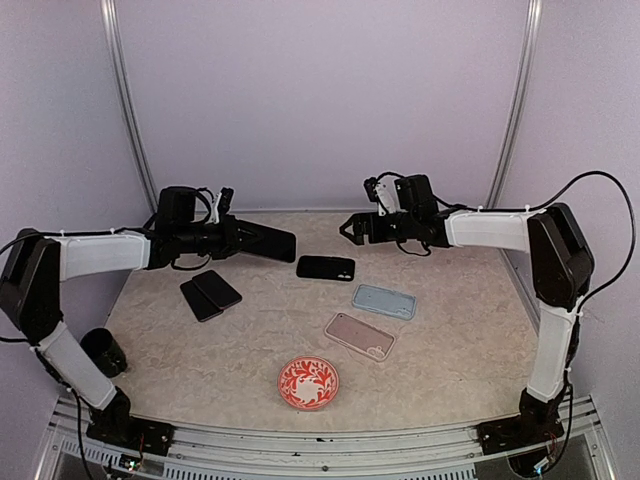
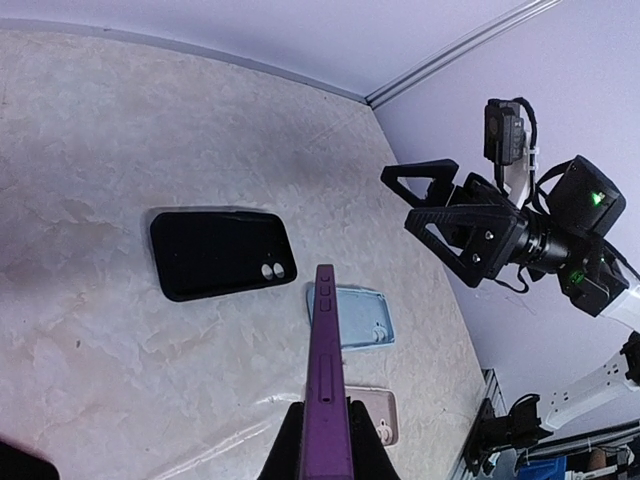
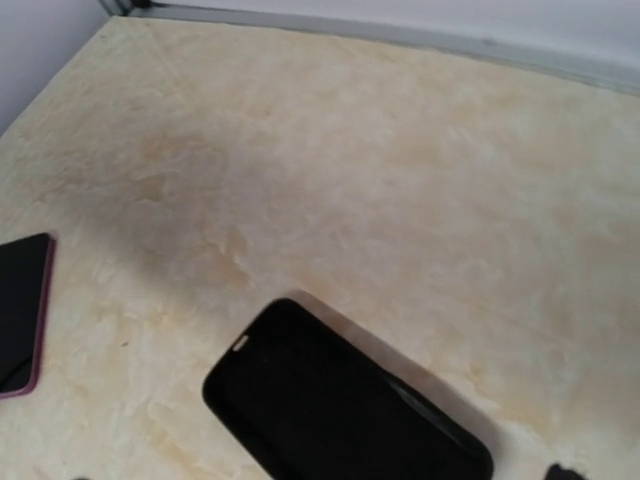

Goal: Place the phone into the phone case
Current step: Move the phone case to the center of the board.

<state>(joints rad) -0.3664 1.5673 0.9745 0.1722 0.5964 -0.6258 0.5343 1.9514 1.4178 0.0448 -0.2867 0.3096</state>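
Observation:
My left gripper (image 1: 243, 240) is shut on a dark purple phone (image 1: 272, 243) and holds it on edge above the table's back left. In the left wrist view the phone's edge (image 2: 328, 340) runs out from between my fingers (image 2: 283, 445). An empty black phone case (image 1: 326, 267) lies on the table just right of the phone; it also shows in the left wrist view (image 2: 222, 252) and the right wrist view (image 3: 340, 400). My right gripper (image 1: 350, 228) is open and empty, hovering behind the black case, and shows in the left wrist view (image 2: 400, 200).
A light blue case (image 1: 385, 301) and a pink case (image 1: 359, 335) lie right of centre. Two more phones (image 1: 210, 294) lie at the left. A red patterned plate (image 1: 308, 382) sits at the front. A black cup (image 1: 103, 352) stands at the front left.

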